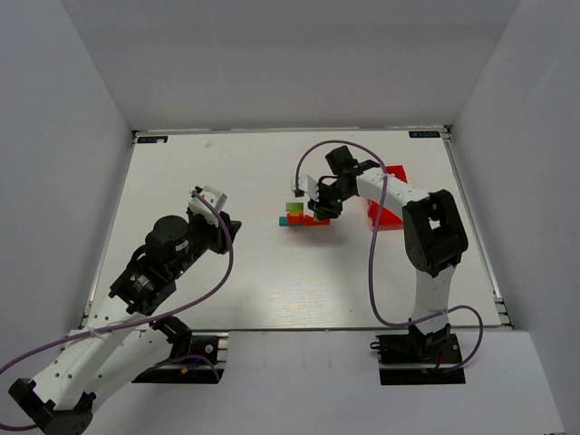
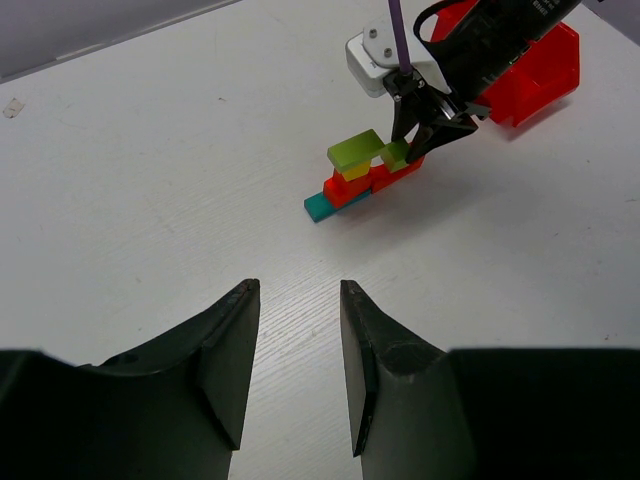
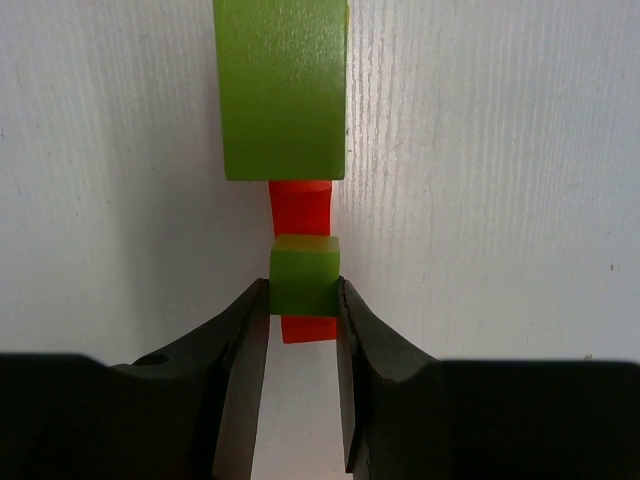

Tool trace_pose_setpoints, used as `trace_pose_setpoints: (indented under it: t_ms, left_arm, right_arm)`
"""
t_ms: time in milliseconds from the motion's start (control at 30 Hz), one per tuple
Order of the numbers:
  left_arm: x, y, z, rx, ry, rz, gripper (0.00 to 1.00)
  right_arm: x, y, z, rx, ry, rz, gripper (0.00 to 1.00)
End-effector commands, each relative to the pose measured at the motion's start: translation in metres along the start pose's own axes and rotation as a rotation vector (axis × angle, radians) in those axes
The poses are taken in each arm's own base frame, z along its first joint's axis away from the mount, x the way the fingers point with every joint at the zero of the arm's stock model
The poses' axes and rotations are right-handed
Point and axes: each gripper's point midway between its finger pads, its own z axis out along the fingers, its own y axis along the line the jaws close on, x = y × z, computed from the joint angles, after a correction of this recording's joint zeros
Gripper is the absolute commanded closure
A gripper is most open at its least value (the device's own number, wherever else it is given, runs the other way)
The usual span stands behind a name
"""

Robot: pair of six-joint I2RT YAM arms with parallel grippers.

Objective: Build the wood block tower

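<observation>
— Tower [image 2: 352,182], painted wood blocks: location?
— Mid-bench [image 2: 150,200], on the white, faintly grained top, near the red plastic bin [image 2: 540,70]. Long teal bar [image 2: 322,207] at the base, red pieces [image 2: 350,192] on it, then a yellow cube [image 2: 355,172], then a flat lime-green slab [image 2: 357,150].
— Hands?
— Right hand [image 3: 303,290] clamped on a small, smooth lime-green cube [image 3: 304,275] above a red piece. Left hand [image 2: 300,300] parted, gripping nothing, well apart from the stack.
— Bin contents?
— Cannot tell; the arm hides them.
</observation>
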Motion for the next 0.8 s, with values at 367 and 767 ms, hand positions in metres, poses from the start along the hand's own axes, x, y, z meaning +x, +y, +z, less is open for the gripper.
trace_pose_setpoints:
  t_ms: [367,767]
  left_arm:
    - [0.0001,0.0036,-0.0018,-0.017,-0.003,-0.003,0.52]
    - [0.0001,0.0036,-0.0018,-0.017,-0.003,-0.003,0.52]
  right_arm:
    - [-0.0089,-0.0099,0.0012,-0.013,-0.032,-0.042,0.86]
    - [-0.0034,-0.0098,0.0058,-0.022,-0.019,-0.042,0.83]
